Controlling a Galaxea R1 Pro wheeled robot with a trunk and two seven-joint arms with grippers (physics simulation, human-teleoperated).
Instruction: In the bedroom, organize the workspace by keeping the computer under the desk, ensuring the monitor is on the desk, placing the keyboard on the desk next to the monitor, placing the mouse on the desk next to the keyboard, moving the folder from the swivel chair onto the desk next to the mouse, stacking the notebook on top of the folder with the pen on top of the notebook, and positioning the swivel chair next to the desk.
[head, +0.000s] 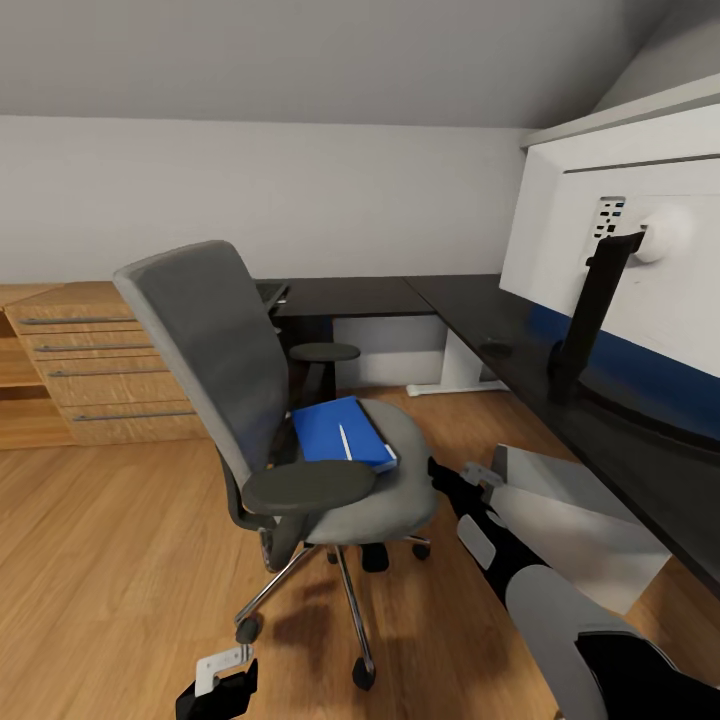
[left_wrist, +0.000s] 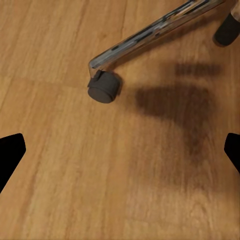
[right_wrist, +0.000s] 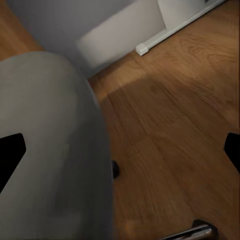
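Observation:
The grey swivel chair (head: 300, 420) stands on the wood floor in front of the black-topped desk (head: 470, 310). On its seat lies the blue folder (head: 335, 430) with the white pen (head: 344, 441) on top; the notebook is hidden. The monitor (head: 620, 230) stands on the desk, white back towards me. A small dark mouse (head: 495, 348) lies near its stand. A dark flat edge, perhaps the keyboard (head: 271, 292), shows behind the chair's back. A pale grey box, apparently the computer (head: 580, 530), sits under the desk. My right gripper (head: 470, 482) (right_wrist: 120, 150) is open beside the seat (right_wrist: 50, 150). My left gripper (head: 225, 688) (left_wrist: 120, 150) hangs open over the floor near a castor (left_wrist: 104, 86).
A light wood cabinet (head: 100, 370) with bar-handled drawers stands at the left wall. The desk's white leg (head: 460, 365) rests on the floor behind the chair. The chair's silver star base (head: 345, 590) spreads towards my left gripper. Open floor lies to the left.

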